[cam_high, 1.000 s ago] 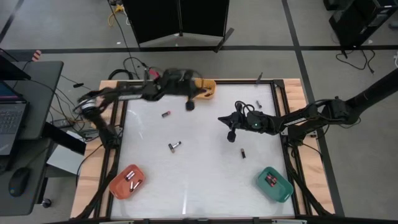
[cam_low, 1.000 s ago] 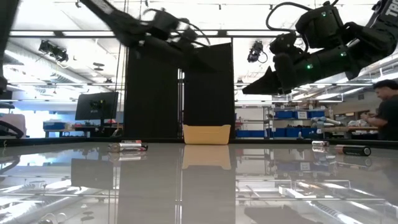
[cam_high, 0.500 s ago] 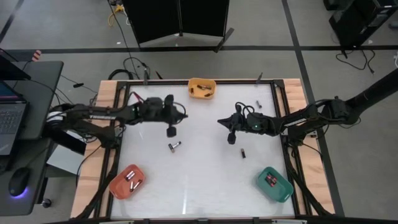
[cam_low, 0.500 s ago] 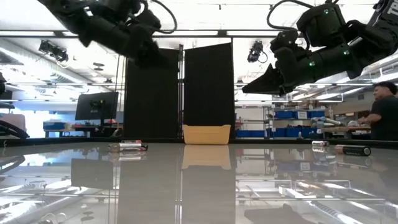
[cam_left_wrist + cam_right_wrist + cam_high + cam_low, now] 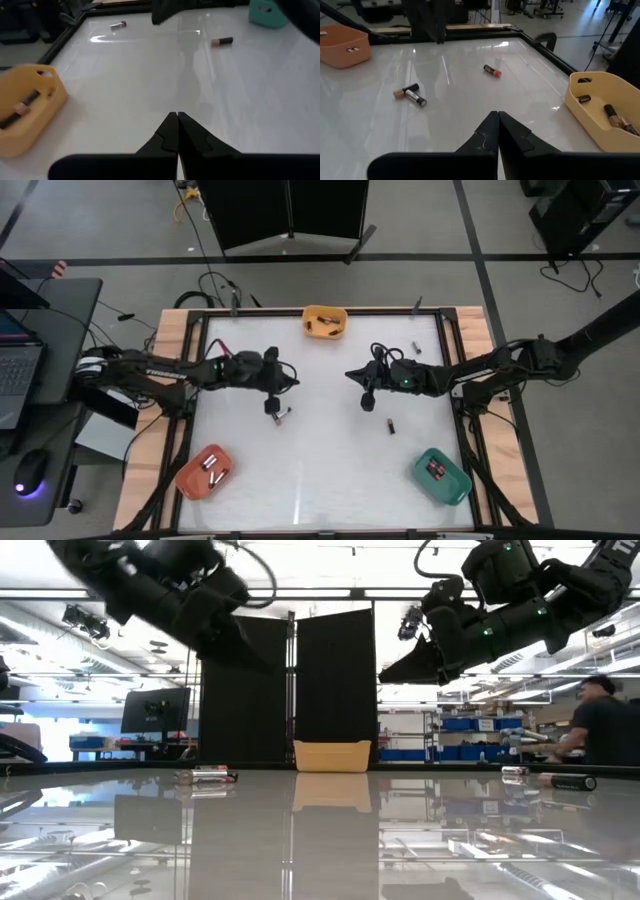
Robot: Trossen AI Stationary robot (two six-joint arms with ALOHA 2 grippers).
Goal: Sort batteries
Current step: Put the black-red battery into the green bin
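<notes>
Well, the white counter [image 5: 320, 470] takes up most of the floor space, framed by a dark rail with wooden strips down both long sides, and most of its middle and near half lie bare. Both arms hang above it: the left hand [image 5: 271, 408] sits left of centre, clenched with nothing between its fingers, right over a pair of batteries [image 5: 283, 415] lying together. The right hand [image 5: 367, 402] hovers right of centre, also pinched shut and empty, well apart from the left one.

Three bins hug the edges: a yellow bin [image 5: 326, 322] at the middle of the far rail with batteries inside, an orange bin [image 5: 205, 471] near the left near corner holding two cells, and a green bin [image 5: 441, 475] near the right near corner holding dark cells with red marks.

Loose on the counter, a dark battery [image 5: 391, 426] lies on the near side of the right hand, and a small one [image 5: 415, 348] rests near the far right corner.
</notes>
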